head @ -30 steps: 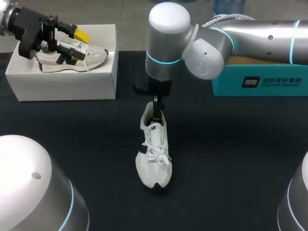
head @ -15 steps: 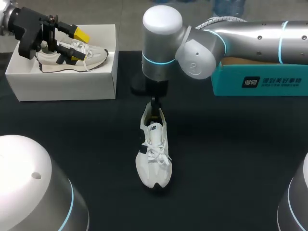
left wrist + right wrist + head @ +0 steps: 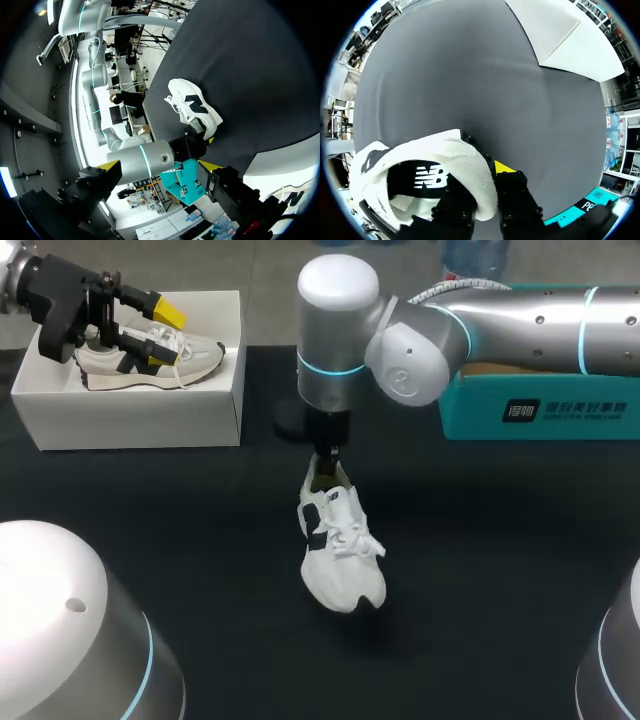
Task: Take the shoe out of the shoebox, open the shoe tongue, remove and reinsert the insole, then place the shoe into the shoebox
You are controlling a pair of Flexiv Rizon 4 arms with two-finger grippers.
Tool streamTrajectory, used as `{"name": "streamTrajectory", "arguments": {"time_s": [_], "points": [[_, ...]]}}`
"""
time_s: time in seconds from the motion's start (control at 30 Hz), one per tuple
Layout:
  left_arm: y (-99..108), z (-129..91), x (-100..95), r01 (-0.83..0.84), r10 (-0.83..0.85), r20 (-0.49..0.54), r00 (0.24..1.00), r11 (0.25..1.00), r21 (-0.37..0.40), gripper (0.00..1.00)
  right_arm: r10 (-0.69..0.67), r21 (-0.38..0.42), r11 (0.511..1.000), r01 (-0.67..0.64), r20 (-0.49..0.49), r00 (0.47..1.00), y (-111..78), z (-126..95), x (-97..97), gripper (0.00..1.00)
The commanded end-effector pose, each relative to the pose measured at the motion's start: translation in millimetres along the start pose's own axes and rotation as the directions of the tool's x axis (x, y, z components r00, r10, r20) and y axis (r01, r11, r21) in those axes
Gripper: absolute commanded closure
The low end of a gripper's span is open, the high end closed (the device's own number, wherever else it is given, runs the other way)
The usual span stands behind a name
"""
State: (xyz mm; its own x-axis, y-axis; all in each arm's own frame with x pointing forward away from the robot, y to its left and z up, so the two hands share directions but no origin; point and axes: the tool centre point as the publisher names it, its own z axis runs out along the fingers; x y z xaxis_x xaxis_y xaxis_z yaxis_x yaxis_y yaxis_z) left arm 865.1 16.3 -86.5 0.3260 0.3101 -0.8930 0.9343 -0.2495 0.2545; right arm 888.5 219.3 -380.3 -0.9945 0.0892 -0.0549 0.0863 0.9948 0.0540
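A white shoe (image 3: 340, 545) with a dark logo lies on the black table (image 3: 150, 540), heel toward the back, toe pointing front-right. My right gripper (image 3: 326, 454) comes down onto its heel. In the right wrist view the right gripper (image 3: 487, 187) is shut on the shoe's heel collar (image 3: 470, 165), one finger inside the shoe and the other outside. At the back left my left gripper (image 3: 150, 325) hangs open over the white shoebox (image 3: 200, 405), where a second shoe (image 3: 190, 355) lies. The left wrist view shows the shoe (image 3: 192, 107) on the table and my right arm (image 3: 145, 160) at its heel.
A teal box (image 3: 560, 410) stands at the back right, behind my right arm. The shoebox (image 3: 565, 30) also shows ahead of my right gripper, well away from it. Black cloth covers the table around the shoe.
The right gripper has shut on the shoe's heel. The shoe has shifted a little toward the right, its toe swinging to the right. The left arm has not moved.
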Motion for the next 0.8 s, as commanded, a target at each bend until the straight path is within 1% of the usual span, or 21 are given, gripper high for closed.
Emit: {"name": "streamTrajectory", "arguments": {"time_s": [0.03, 0.1, 0.17, 0.23, 0.37, 0.53, 0.67, 0.8], "points": [[0, 0, -0.6, 0.0, 0.0, -0.004, 1.0, 1.0, 0.002, 0.0, 0.026, -0.029, 0.999, -0.026, -0.007, 1.0, -9.9, -32, 3.6, 1.0], [0, 0, -0.6, 0.0, 0.0, -0.004, 1.0, 1.0, 0.002, 0.0, 0.041, 0.0, 0.999, -0.041, -0.004, 0.999, -13.3, -47, 3.2, 1.0], [0, 0, -0.6, 0.0, 0.0, -0.004, 1.0, 1.0, 0.002, 0.0, 0.053, 0.002, 0.999, -0.053, -0.003, 0.999, -16.2, -65, 2.1, 1.0], [0, 0, -0.6, 0.0, 0.0, -0.004, 1.0, 1.0, 0.002, 0.0, 0.057, 0.027, 0.998, -0.056, -0.023, 0.998, -18.0, -81, -0.7, 1.0], [0, 0, -0.6, 0.0, 0.0, -0.004, 1.0, 1.0, 0.002, 0.0, 0.056, 0.069, 0.996, -0.055, -0.005, 0.998, -21.7, -115, -10.5, 1.0], [0, 0, -0.6, 0.0, 0.0, -0.004, 1.0, 1.0, 0.002, 0.0, 0.061, 0.095, 0.993, -0.064, 0.029, 0.998, -29.2, -153, -26.9, 1.0], [0, 0, -0.6, 0.0, 0.0, -0.004, 1.0, 1.0, 0.002, 0.0, 0.06, 0.125, 0.99, -0.069, 0.073, 0.996, -36.4, -174, -39.3, 1.0], [0, 0, -0.6, 0.0, 0.0, -0.004, 1.0, 1.0, 0.002, 0.0, 0.056, 0.123, 0.99, -0.069, 0.103, 0.993, -44.3, -190, -48.4, 1.0]]}}
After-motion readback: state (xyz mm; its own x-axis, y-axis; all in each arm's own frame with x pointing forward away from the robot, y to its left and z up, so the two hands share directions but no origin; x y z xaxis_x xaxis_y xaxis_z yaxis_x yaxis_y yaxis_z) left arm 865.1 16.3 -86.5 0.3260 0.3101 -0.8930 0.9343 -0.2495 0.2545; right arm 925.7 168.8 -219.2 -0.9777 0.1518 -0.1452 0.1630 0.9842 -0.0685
